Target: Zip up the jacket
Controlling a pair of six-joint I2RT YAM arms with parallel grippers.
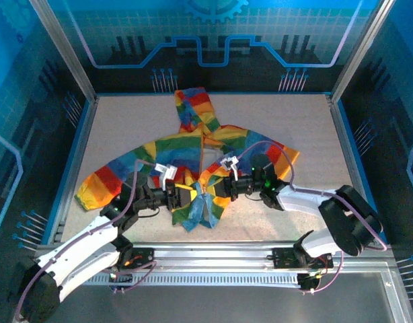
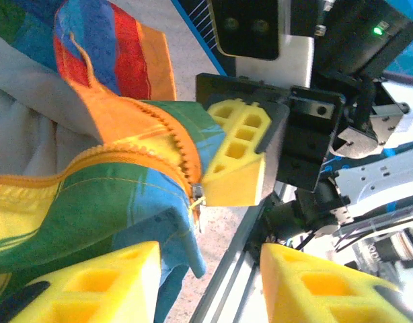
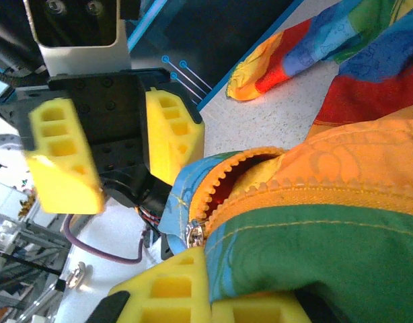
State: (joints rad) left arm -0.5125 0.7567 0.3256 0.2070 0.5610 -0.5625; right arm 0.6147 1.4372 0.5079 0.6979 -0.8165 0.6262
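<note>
My R gripper (image 3: pixel 216 289) pinches jacket (image 1: pixel 193 145) hem at zip base; L gripper (image 1: pixel 174 195) open. Zip prob unstarted. Next I grab slider (image 3: pixel 192 234) w/ L.

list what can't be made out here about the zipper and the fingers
- top external: the lower end of the zipper on the jacket is too small to read.
- left wrist: one of the right fingers shows; its partner is hidden behind the fabric.
- right wrist: one of the left fingers is blurred. The zipper pull is visible outside the fabric, but whether the teeth are joined is unclear.
</note>
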